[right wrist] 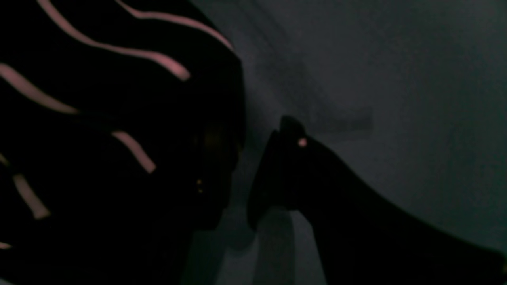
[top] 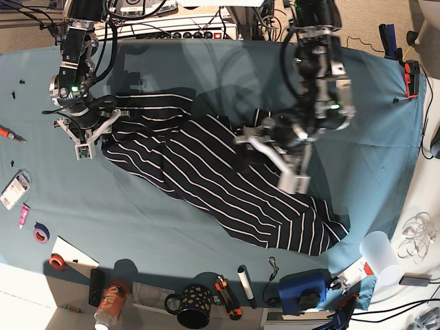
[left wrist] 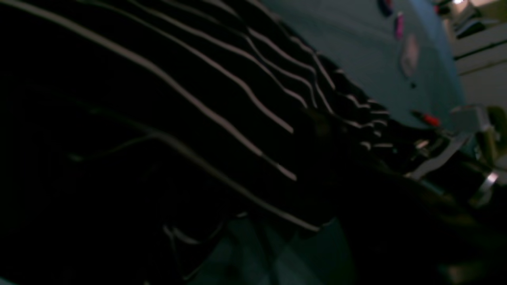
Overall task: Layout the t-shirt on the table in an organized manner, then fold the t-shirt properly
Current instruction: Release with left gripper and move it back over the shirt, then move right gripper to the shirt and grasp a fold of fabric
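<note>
I see the limp, light t-shirt [top: 220,182] bunched diagonally across the table [top: 371,137], left gripper [top: 278,161] half open over it, right gripper [top: 86,137] half-parted at its edge; I'd pinch hem corners.

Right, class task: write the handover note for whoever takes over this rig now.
Left gripper: half open, fingers apart above the middle of the t-shirt, holding nothing.
Right gripper: fingers apart at the shirt's end, with fabric lying against one finger.
The t-shirt lies on the table as a rumpled diagonal band, not flat.
Done: nothing complete.
Left: spread it flat with the sleeves out, then fold.
</note>
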